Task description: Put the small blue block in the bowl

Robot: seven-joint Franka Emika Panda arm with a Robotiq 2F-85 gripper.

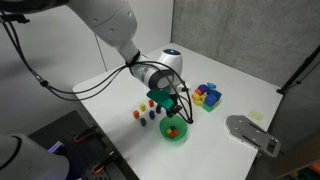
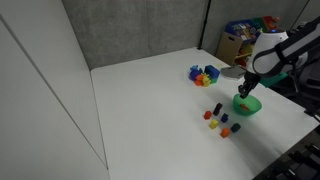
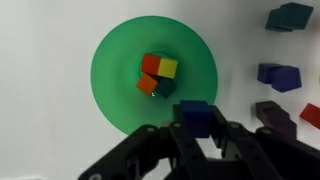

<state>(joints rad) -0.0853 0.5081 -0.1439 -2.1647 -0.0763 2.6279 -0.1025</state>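
Note:
The small blue block is a dark-blue cube clamped between my gripper's black fingers. In the wrist view it hangs over the near right rim of the bright-green bowl. The bowl holds red, yellow, orange and green tiny blocks at its centre. In both exterior views the gripper is just above the bowl. The held block is too small to make out there.
Several tiny coloured blocks lie on the white table beside the bowl, some dark ones close to it. A cluster of yellow, blue and purple blocks and a flat grey object lie farther off.

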